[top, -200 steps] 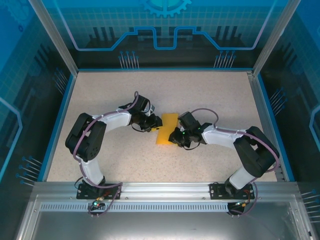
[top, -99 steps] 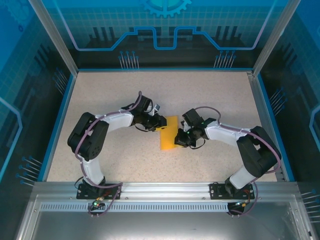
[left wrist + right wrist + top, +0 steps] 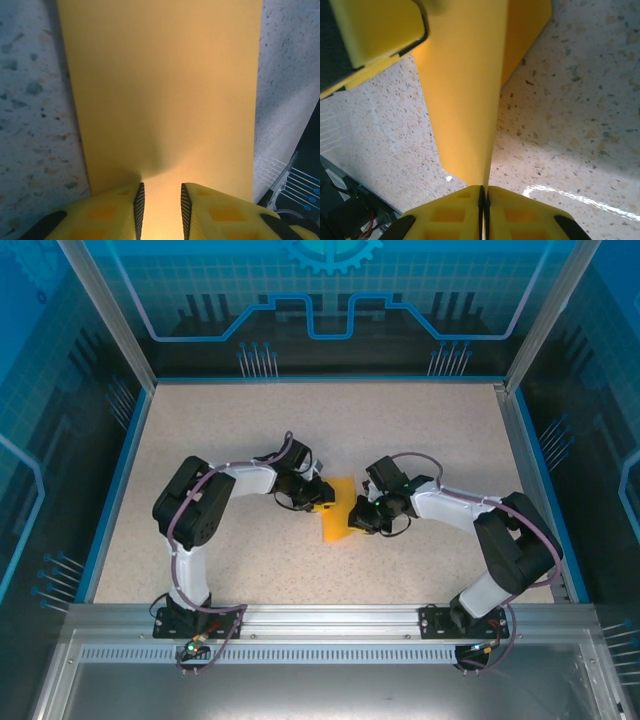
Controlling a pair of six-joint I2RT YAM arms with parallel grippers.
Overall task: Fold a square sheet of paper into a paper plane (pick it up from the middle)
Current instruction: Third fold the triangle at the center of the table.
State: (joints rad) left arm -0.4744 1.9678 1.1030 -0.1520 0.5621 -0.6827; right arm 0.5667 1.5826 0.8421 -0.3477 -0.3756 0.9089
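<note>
The square sheet of paper [image 3: 338, 523] is orange-yellow and lies mid-table as a narrow folded strip. My left gripper [image 3: 321, 498] is at its upper left edge. In the left wrist view the paper [image 3: 160, 90] spreads flat ahead, and the left gripper [image 3: 160, 186] has its jaws a finger-width apart with the tips over it, next to a small dimple. My right gripper [image 3: 356, 517] is at the strip's right side. In the right wrist view the right gripper [image 3: 484, 189] is shut on the paper's [image 3: 465, 100] edge, which stands up on edge. The paper plane is still being folded from this sheet.
The speckled table [image 3: 220, 430] has a blue rim on three sides and an aluminium rail [image 3: 330, 620] along the near edge where both arm bases are bolted. Metal frame posts [image 3: 105, 310] rise at the back corners. A yellow finger [image 3: 375, 35] of the left gripper is at the right wrist view's upper left.
The left arm has stretched to the right and brought its gripper onto the paper's left edge. The strip has shifted slightly right and tilted. The right gripper has stayed on the paper's right side.
</note>
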